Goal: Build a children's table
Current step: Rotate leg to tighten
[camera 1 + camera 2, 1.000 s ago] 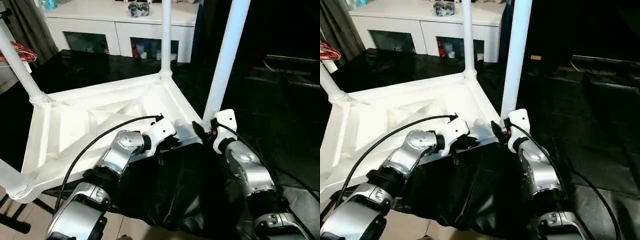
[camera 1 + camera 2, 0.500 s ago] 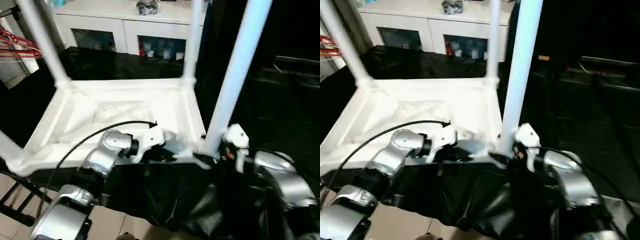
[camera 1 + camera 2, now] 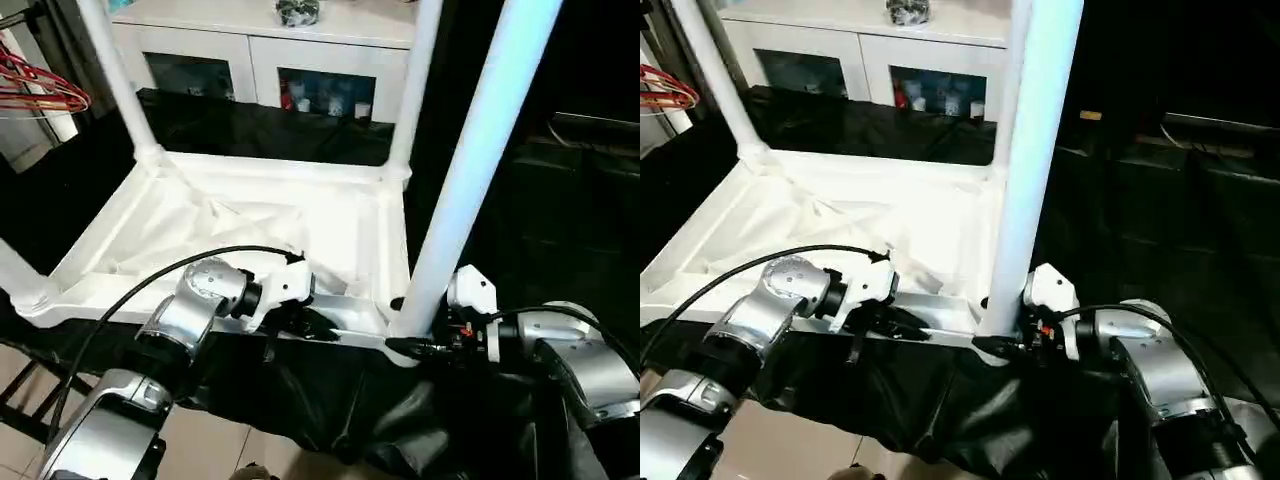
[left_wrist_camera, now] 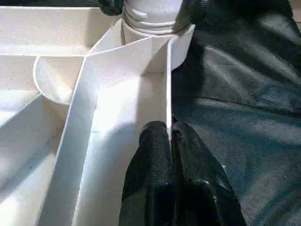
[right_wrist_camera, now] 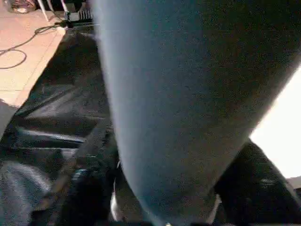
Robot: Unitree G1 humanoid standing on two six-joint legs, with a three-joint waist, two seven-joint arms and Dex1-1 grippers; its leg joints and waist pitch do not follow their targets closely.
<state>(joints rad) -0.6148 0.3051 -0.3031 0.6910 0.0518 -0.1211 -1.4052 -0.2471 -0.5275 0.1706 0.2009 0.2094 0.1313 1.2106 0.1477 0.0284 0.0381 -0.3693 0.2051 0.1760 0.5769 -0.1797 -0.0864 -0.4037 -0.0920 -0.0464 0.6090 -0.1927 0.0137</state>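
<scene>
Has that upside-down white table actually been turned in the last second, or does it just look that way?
Yes. Against the cabinet, the table top has swung round: its far edge, slanted before, now runs parallel to the cabinet's front, and the near leg is closer to the camera.

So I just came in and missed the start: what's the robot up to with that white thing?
It is turning a children's table. The table top lies upside down on black sheeting with four legs standing up from its corners. The left gripper pinches the top's near rim, jaws shut. The right gripper straddles the base of the nearest leg.
</scene>
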